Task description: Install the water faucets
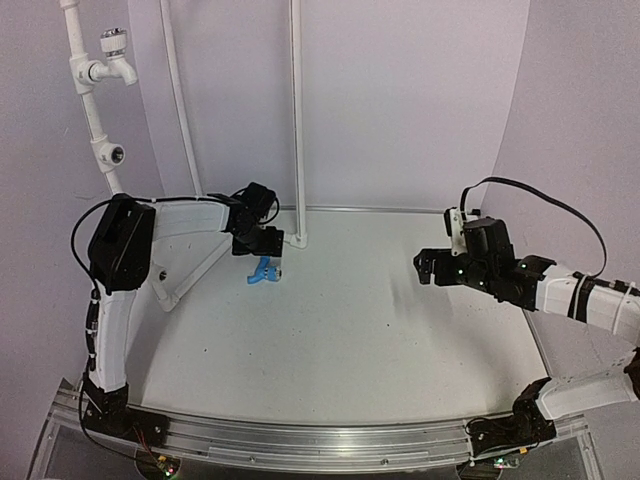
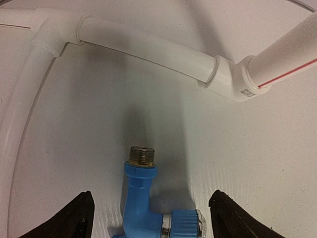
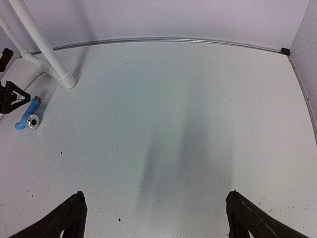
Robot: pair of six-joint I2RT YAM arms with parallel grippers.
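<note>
The blue faucet (image 2: pixel 140 196) lies on its side on the table (image 1: pixel 380 340), just in front of the white pipe frame's (image 2: pixel 148 49) base bar. Its threaded metal end points toward that bar and its ribbed knob is turned off to one side. My left gripper (image 2: pixel 153 220) hangs over it with the jaws apart, one finger on each side of the faucet. Bare table shows between each finger and the blue plastic, so I grip nothing.

The white faucet (image 1: pixel 113 52), with its silvery knob, is mounted high on the frame's left upright. Lower on the same upright is a round open socket (image 1: pixel 115 154).

My right gripper (image 1: pixel 424 266) hovers above the table well apart from the frame, on the opposite side of it from that upright. Its jaws are spread wide and empty, and only bare table shows between the fingers.
</note>
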